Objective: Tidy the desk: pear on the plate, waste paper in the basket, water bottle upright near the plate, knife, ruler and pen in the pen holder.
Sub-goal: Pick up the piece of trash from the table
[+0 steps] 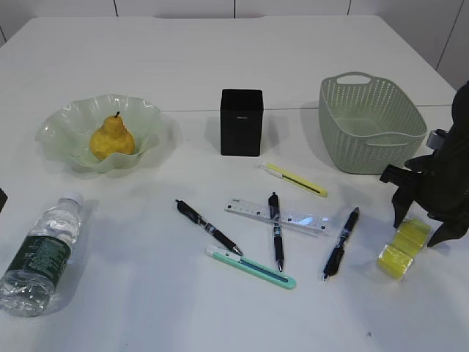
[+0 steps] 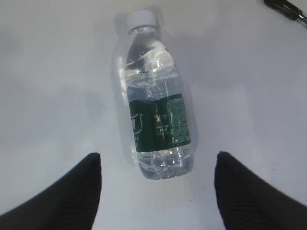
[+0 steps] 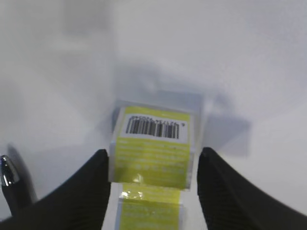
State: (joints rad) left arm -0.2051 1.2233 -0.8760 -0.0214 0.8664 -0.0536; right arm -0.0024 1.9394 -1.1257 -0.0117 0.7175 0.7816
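Yellow waste paper [image 3: 153, 148], glossy and barcoded, lies on the table [image 1: 220, 66] at about half past five from the basket [image 1: 370, 121], between the fingers of the right gripper [image 3: 151, 184]; those fingers flank it closely, and I cannot tell whether they are already pinching it or merely touching. Risk, as I judge it: the slick wrapper could squirt out forward or crumple unevenly under the squeeze, leaving only a corner caught, which might drop short of the basket rim; a pen [image 1: 341, 242] lying at nine o'clock of the paper could be nudged if the claw shifts sideways. The right arm reaches steeply down, wrist tipped toward the table. The left gripper [image 2: 158, 191] hangs released, fingers spread well apart, above the water bottle [image 2: 156, 103], which lies on its side, cap at twelve o'clock in the wrist view.
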